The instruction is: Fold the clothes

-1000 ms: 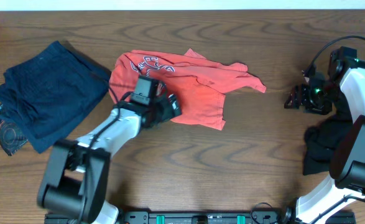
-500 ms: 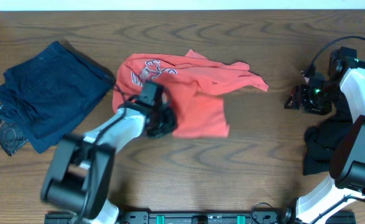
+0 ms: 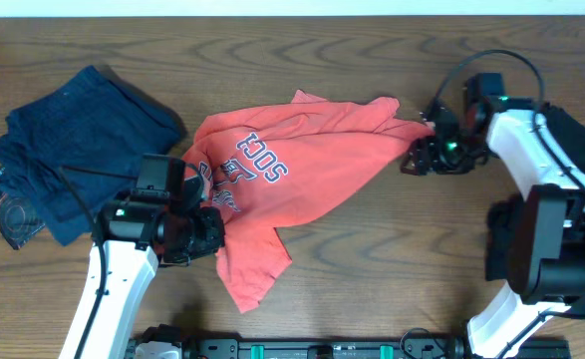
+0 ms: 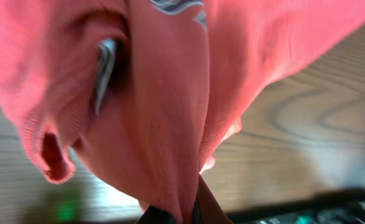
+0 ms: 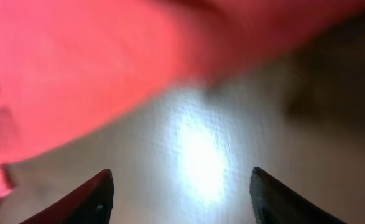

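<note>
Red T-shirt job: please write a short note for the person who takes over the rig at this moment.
Left gripper: shut on the red T-shirt, with bunched fabric at the shirt's lower left.
Right gripper: open, beside the shirt's right tip, holding nothing.
Navy garments: far left. Black garment: far right.
Done: the shirt is not folded yet.
Left: probably spread the shirt flat, fold it, then the others.

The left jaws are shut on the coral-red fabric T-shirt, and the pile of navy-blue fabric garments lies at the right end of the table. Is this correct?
No. The left gripper has its jaws shut on the coral-red fabric T-shirt, but the pile of navy-blue fabric garments lies at the left end of the wooden table; the overhead view shows it.
</note>
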Action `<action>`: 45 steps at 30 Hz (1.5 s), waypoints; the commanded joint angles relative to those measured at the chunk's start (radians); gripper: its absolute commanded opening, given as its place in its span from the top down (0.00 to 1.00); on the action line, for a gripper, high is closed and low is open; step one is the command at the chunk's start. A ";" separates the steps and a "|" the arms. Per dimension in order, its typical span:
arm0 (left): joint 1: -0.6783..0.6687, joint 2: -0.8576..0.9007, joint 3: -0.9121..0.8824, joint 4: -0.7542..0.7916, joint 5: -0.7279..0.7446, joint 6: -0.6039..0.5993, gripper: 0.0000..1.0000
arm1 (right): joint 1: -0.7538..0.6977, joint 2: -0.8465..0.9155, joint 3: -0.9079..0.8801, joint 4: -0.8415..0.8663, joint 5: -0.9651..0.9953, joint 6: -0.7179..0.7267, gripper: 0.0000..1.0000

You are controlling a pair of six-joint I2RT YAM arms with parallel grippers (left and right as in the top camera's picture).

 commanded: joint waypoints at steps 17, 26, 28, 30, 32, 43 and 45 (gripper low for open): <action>0.011 0.006 0.014 -0.117 -0.402 -0.171 0.94 | 0.074 -0.011 -0.186 0.338 0.255 0.571 0.27; 0.011 0.006 0.013 -0.074 -0.457 -0.180 0.94 | 0.095 0.014 -0.186 0.390 0.233 0.575 0.36; 0.011 0.006 0.013 -0.072 -0.461 -0.181 0.94 | 0.094 0.027 -0.186 0.411 0.244 0.589 0.40; 0.012 0.006 0.013 -0.073 -0.475 -0.181 0.94 | 0.091 0.039 -0.186 0.432 0.259 0.620 0.42; 0.012 0.006 0.013 -0.074 -0.483 -0.180 0.94 | 0.090 0.055 -0.187 0.467 0.254 0.622 0.48; 0.011 0.006 0.014 -0.038 -0.481 -0.180 0.94 | 0.079 0.054 -0.185 0.501 0.227 0.589 0.99; 0.012 0.006 0.016 -0.015 -0.461 -0.175 0.94 | 0.061 0.013 -0.178 0.464 0.220 0.556 0.99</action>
